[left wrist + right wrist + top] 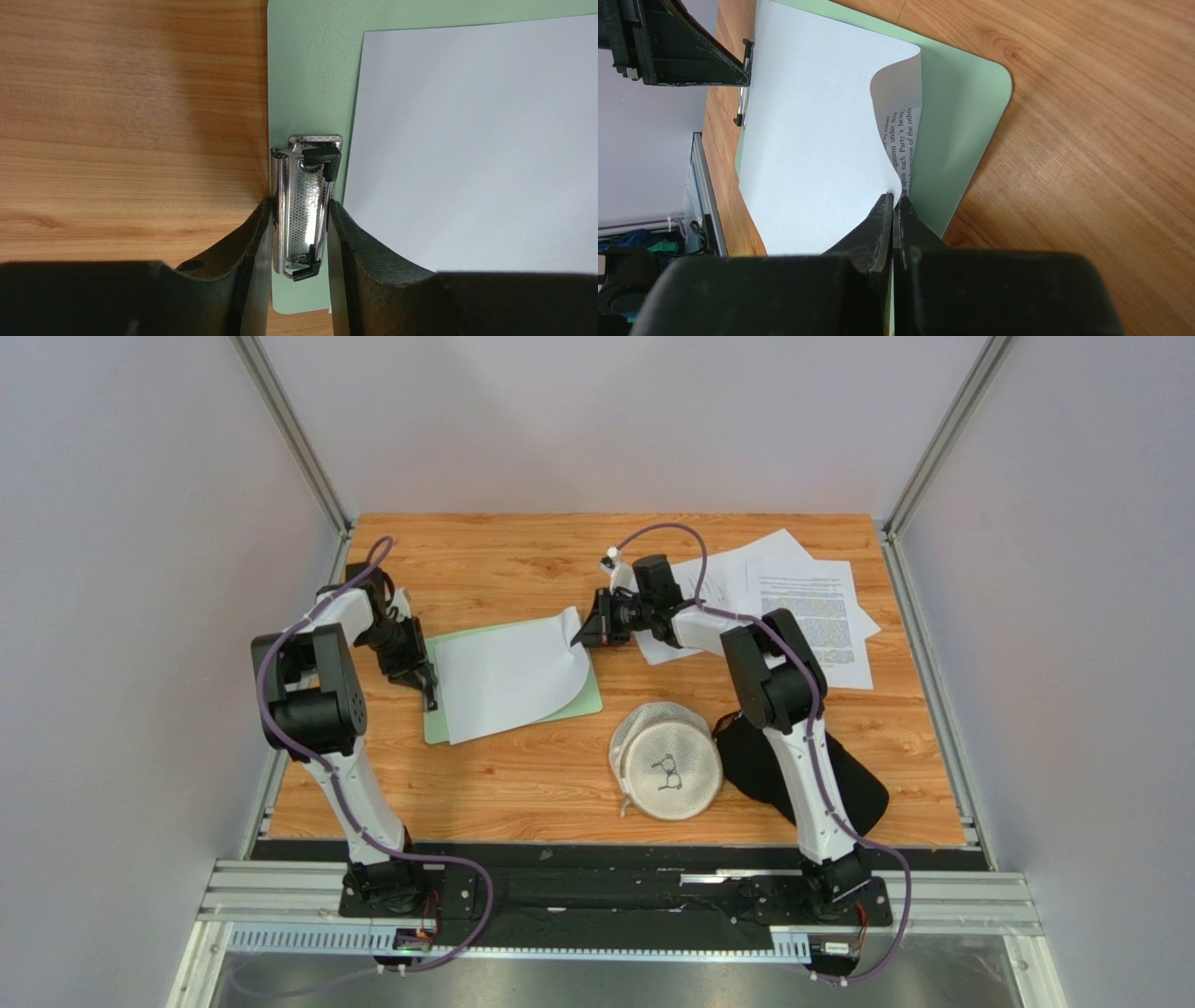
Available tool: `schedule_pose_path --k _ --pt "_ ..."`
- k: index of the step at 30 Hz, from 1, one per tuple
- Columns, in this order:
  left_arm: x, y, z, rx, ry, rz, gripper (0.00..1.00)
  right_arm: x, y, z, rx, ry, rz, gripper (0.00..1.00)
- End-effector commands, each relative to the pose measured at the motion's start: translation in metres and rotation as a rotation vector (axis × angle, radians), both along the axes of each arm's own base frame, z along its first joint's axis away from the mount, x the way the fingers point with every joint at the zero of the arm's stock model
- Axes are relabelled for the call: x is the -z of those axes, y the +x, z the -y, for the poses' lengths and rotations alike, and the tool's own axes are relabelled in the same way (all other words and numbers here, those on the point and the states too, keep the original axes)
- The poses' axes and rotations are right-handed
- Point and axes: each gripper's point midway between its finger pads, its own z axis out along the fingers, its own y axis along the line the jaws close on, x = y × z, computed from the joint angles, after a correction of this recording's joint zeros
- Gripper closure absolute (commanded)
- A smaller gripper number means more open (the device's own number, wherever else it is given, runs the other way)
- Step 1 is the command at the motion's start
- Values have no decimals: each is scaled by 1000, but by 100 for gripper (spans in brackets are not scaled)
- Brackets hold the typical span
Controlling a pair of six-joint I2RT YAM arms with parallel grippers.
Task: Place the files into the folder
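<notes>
Green and flat, the folder (591, 703) lies at centre left of the top view, one white sheet (505, 672) spread over it. The left gripper (300, 204) straddles the metal clip (302, 178), its fingers (246, 245) pressed against both sides. The right gripper (894, 201) is pinched tight on the sheet's curled corner (printed text shows underneath). We see the sheet's edge just beside the clip, not under it. If the right arm pushes on that curl, we expect buckling rather than sliding; if the clip snaps down early, the sheet ends up loose. More files (814, 609) wait at upper right.
</notes>
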Motion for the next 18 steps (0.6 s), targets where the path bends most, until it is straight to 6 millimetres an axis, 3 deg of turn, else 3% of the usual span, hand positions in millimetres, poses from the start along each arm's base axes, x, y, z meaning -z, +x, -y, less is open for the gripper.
schedule_pose_path --k 1,18 --pt "-16 13 12 -12 -58 72 100 -11 -4 -9 10 27 10 100" --pt "-21 16 12 -49 -55 84 100 -22 -4 -15 116 106 33 100"
